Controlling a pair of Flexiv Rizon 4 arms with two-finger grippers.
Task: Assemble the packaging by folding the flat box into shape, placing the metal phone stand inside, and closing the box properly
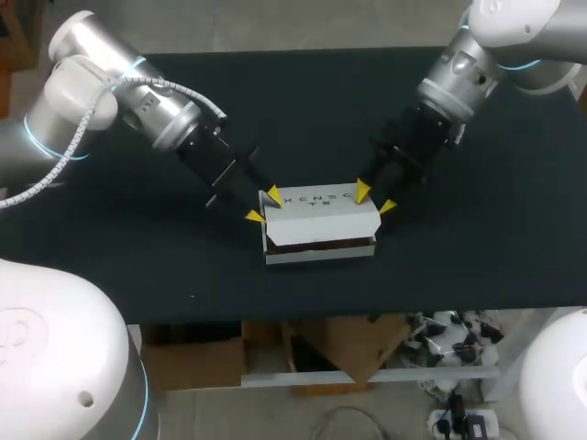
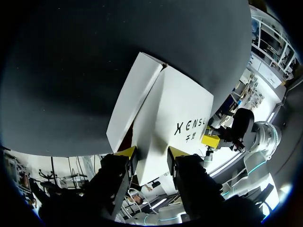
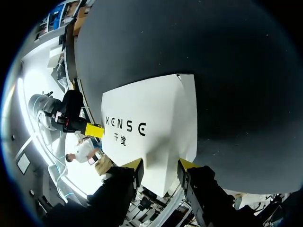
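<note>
White cardboard box at mid-table, a claw on each far corner

The black table (image 1: 138, 238) carries the printed white cardboard box (image 1: 321, 225) at its middle, with the lid (image 1: 316, 203) down but not seated: a dark gap (image 1: 321, 244) shows along the near side. The left claw (image 1: 263, 206) sits at the box's far-left corner and the right claw (image 1: 373, 199) at the far-right. Each is moderately spread with that corner between its yellow tips, and both tips look to touch card, so I judge each to be pinching the box. Thin card like this should be light, smooth and easily creased. Hold it by the folded edges and corners, where it is stiffest, and press the lid gently along its near edge; the contents are hidden
</note>
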